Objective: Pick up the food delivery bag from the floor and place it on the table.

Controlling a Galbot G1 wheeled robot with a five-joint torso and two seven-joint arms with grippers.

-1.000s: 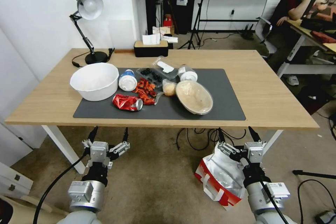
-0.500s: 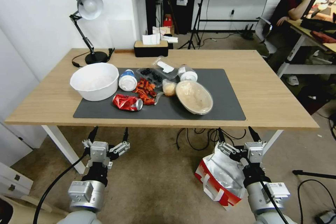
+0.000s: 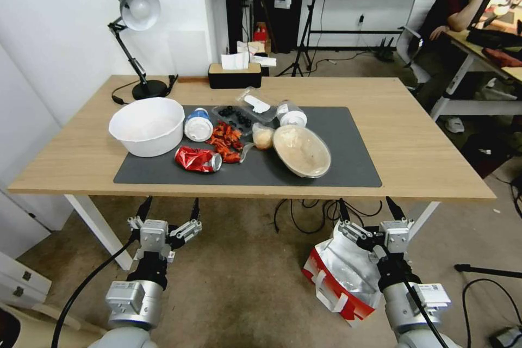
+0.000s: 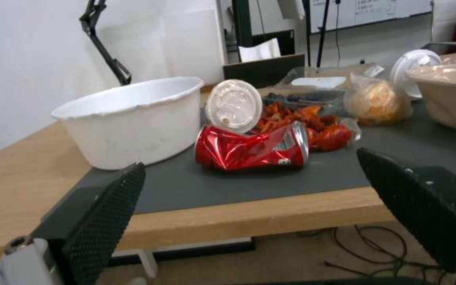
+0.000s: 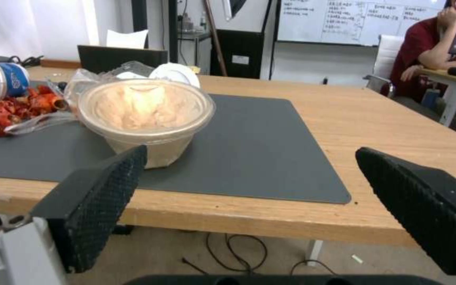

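Note:
The food delivery bag [image 3: 341, 278] lies on the floor in front of the table's right part, white with a red edge and its silver foil lining open. My right gripper [image 3: 365, 206] is open above the bag's far end, level with the table's front edge, and its wrist hides part of the bag. My left gripper [image 3: 170, 205] is open over bare floor on the left, holding nothing. The table [image 3: 424, 141] is light wood with a dark grey mat [image 3: 348, 147]. Both wrist views look across the tabletop between open fingers [image 4: 107, 213] [image 5: 96, 206].
On the mat sit a white bowl [image 3: 147, 126], a crushed red can [image 3: 197, 159], red food scraps [image 3: 225, 141], a lidded cup [image 3: 197, 125] and a covered tan bowl [image 3: 302, 150]. A lamp [image 3: 137, 11] and tissue box [image 3: 235, 75] stand at the back. The table's right part is bare wood. Cables [image 3: 304, 212] lie underneath.

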